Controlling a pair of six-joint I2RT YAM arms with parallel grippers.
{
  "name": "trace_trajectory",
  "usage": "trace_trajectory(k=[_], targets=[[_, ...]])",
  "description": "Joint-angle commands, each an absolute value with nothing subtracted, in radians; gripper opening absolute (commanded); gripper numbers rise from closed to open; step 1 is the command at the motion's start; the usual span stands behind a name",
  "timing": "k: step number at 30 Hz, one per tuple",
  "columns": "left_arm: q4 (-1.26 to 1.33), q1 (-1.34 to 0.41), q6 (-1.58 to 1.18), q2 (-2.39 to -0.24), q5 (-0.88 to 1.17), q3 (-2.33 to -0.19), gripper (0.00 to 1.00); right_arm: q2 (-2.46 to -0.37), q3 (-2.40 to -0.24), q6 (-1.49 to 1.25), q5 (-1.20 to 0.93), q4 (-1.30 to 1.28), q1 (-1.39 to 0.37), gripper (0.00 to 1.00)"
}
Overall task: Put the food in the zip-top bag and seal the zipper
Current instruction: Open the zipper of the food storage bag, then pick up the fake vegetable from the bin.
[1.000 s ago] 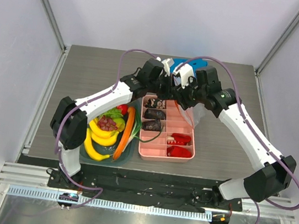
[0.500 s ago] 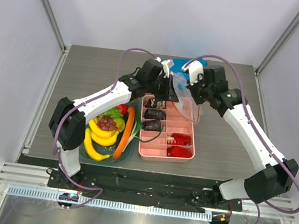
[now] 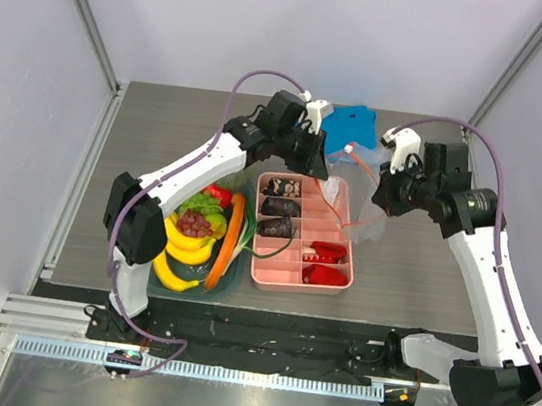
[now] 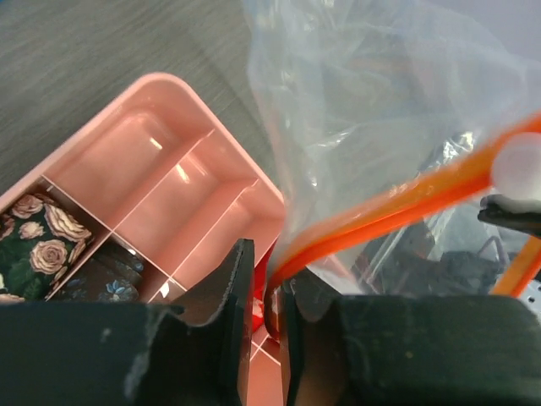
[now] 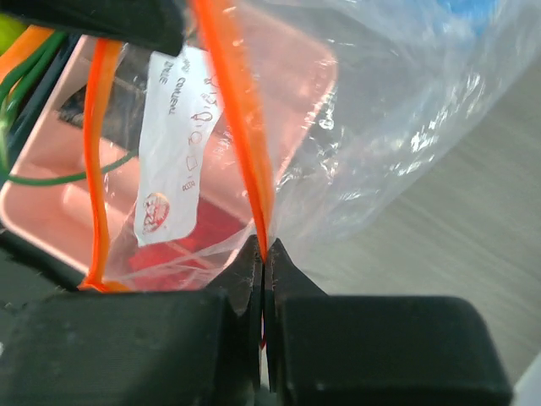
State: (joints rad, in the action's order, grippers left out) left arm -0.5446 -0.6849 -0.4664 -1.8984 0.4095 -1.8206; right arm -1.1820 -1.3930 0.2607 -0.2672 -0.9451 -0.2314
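Bag [image 3: 350, 199] up in the air between the two arms, hanging over the far right corner of the pink tray [image 3: 277, 270], about mid-table and short of the blue cloth [image 3: 352, 126] at the far edge. Now the right gripper [image 5: 264, 254] is clenched tight on the zipper [image 5: 245, 127], pinching one orange lip right at its fingertips. The other lip curves away to the side, so the mouth gapes. Over to the left gripper [image 4: 266, 272]: the strip runs between its jaws, but they stand a touch apart, and I can't tell whether they bite or only cradle it.

Looks to me like the job here is getting that mouth spread and parked so food can go in. To do it well:
- Grip the stiff strip, never the slippery film.
- Draw the two ends apart gently so the lips don't press together.
- Carry the bag off the tray to bare table and lay it with its mouth facing the dish [image 3: 237, 271], since one arm must let go to fetch fruit.

Contents now:
- **Bag:** nothing inside that I can make out, only the white label [image 5: 173, 144] and the tray showing through.
- **Tray:** dark flowered pieces [image 3: 278, 207] in the far left compartments, red pieces [image 3: 323, 261] near right, several compartments bare.
- **Dish, near left of the table:** bananas [image 3: 178, 256], a carrot [image 3: 226, 242], purple grapes [image 3: 195, 223], a red fruit [image 3: 219, 196].
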Motion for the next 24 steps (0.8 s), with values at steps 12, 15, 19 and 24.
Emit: trace_trajectory(k=[12,15,19,24], targets=[[-0.744,-0.652,-0.285,-1.832,0.571,-1.822,0.92,-1.186,-1.261,0.049,-0.347,-0.94,-0.229,0.01],[-0.723,-0.6,-0.305,-1.751,0.614,-1.784,0.99,-1.187,-1.258,0.048,-0.341,-0.928,-0.227,0.01],[-0.652,-0.507,-0.324,-1.631,0.624,-1.7,1.0,-1.192,-1.258,0.049,-0.337,-0.923,-0.227,0.01],[-0.699,-0.388,-0.241,-1.52,0.488,-1.672,1.0,-1.19,-1.259,0.049,-0.344,-0.916,-0.227,0.01]])
